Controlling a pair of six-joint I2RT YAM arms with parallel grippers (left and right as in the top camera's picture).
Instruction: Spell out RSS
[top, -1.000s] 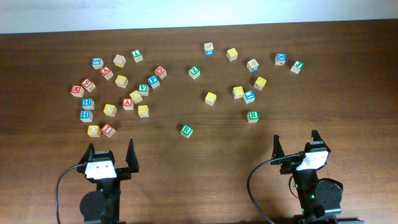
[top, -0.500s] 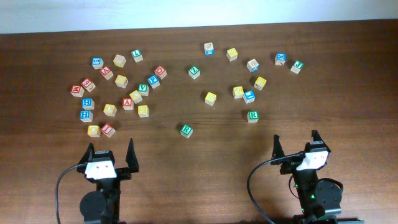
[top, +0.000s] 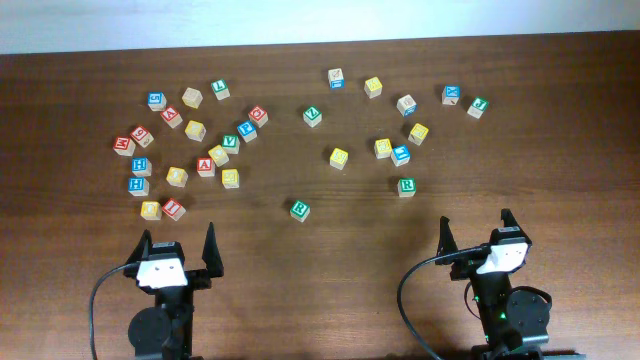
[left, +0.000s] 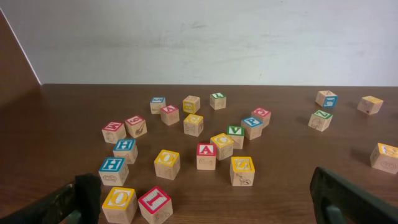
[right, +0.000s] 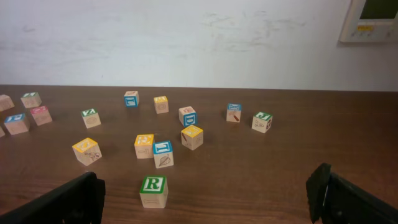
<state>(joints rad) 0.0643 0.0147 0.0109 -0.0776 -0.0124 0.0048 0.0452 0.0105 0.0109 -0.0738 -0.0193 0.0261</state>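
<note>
A green-bordered R cube (top: 406, 186) stands right of centre, just ahead of my right gripper (top: 475, 222); it shows in the right wrist view (right: 153, 190) between the open fingers (right: 205, 190). A second green R cube (top: 299, 209) sits alone at mid table. A yellow S cube (top: 230, 178) lies in the left cluster, also in the left wrist view (left: 242, 170). Other yellow-faced cubes (top: 339, 158) are scattered; their letters are unreadable. My left gripper (top: 178, 240) is open and empty, in front of the left cluster (left: 202, 190).
Several red, blue, green and yellow cubes crowd the left cluster (top: 205, 165); a yellow O (left: 119, 203) and a red I (left: 155, 202) are nearest my left fingers. A looser group (top: 400, 155) spreads over the back right. A white wall runs behind the table.
</note>
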